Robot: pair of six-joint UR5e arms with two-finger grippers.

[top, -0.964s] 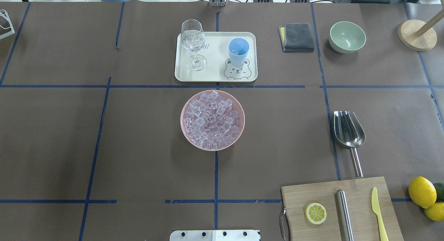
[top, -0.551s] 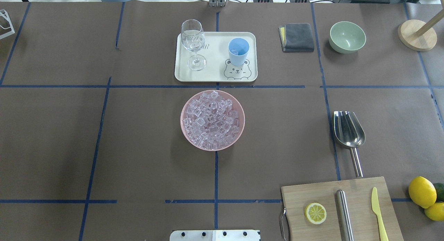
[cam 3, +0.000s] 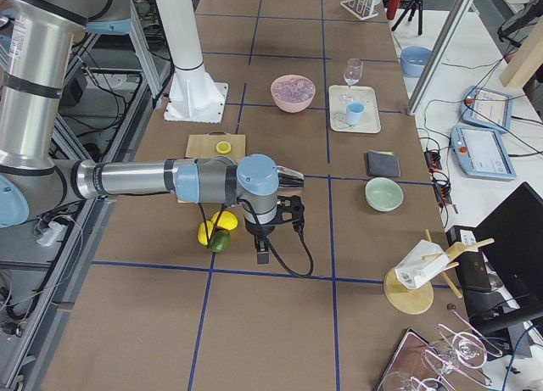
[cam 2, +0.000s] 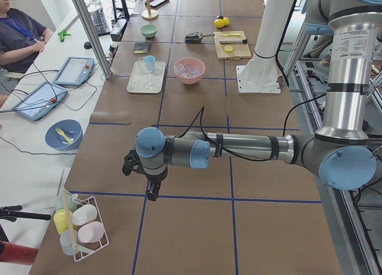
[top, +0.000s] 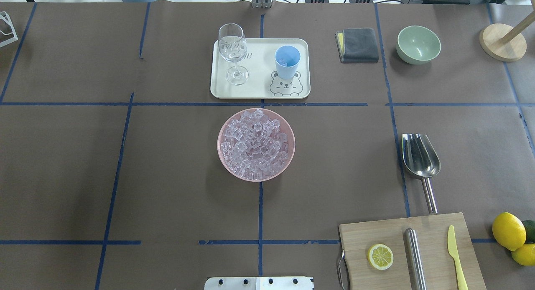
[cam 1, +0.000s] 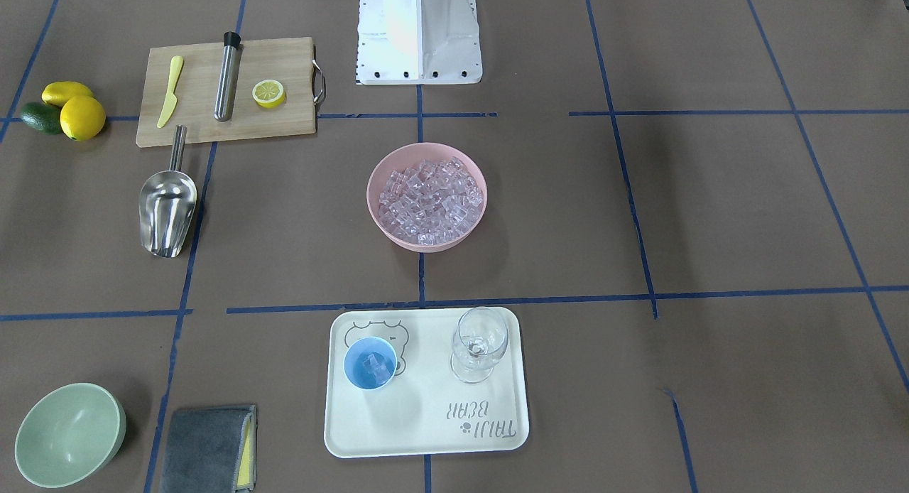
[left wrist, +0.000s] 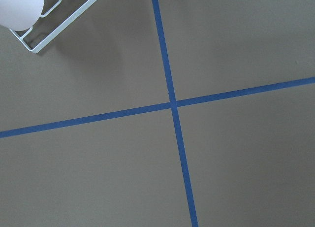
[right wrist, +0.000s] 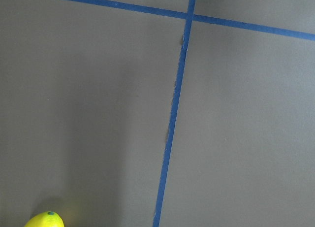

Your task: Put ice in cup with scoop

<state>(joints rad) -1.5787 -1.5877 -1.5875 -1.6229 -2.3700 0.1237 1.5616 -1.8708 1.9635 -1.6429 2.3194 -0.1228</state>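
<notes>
Steel scoop (top: 420,156) lies flat on the table at three o'clock from the pink bowl (top: 219,146), its handle end at the edge of the cutting board (top: 434,229). The ice (top: 256,144) is heaped in that bowl. The light-blue cup (top: 287,61) stands upright on the cream tray (top: 259,89), at about one o'clock from the bowl. My left gripper (cam 2: 153,194) and right gripper (cam 3: 261,254) hang over bare table at opposite ends, well apart from these. I cannot tell whether their fingers are spread or pressed together.
</notes>
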